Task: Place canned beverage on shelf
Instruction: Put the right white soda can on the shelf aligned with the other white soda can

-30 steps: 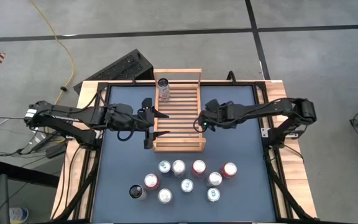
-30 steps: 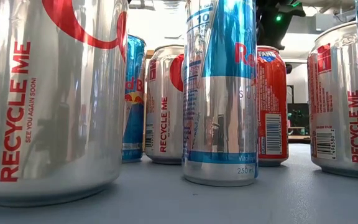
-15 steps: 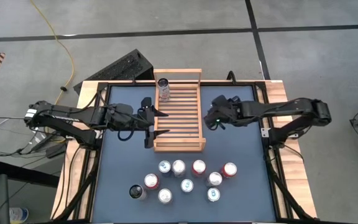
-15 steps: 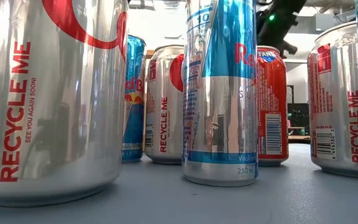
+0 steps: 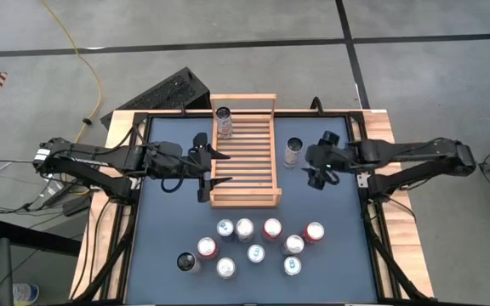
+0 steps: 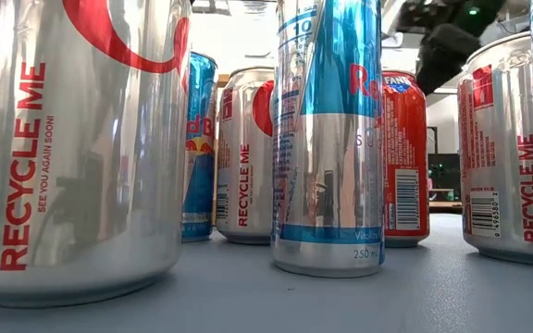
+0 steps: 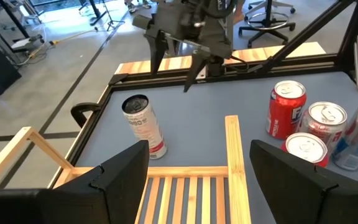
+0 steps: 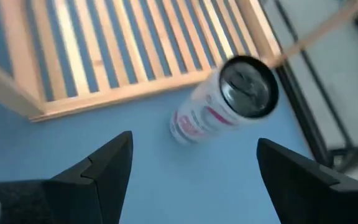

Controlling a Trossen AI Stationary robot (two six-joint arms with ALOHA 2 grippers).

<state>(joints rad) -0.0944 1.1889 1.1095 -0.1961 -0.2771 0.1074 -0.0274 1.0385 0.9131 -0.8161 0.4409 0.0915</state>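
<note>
We are viewing the right gripper (image 5: 314,166) positioned over the blue table mat (image 5: 330,255), just off the right long edge of the slatted wooden shelf (image 5: 243,153). Its jaws are standing wide apart and are holding nothing; in the right wrist view both dark fingers (image 8: 104,168) are showing with clear space between them. A slim silver can with red lettering (image 5: 293,151) is standing upright on the mat directly ahead of those open jaws, close to the fingertips but not between them, and just beside the shelf's edge (image 8: 135,87); the same can is appearing in the right wrist view (image 8: 229,102) and in the left wrist view (image 7: 143,124). We are seeing the left gripper (image 5: 209,167) at the opposite long edge of the shelf, its jaws partly open, straddling the near side rail and clamped on nothing; the shelf slats (image 7: 185,199) are lying between and ahead of its fingers (image 7: 123,177). A second slim can (image 5: 224,121) is standing upright on the shelf at its far end, ahead of the left jaws and to one side. A cluster of upright beverage cans (image 5: 253,246) is standing well apart from both jaws on the near part of the mat, filling the low view (image 6: 327,139).
</note>
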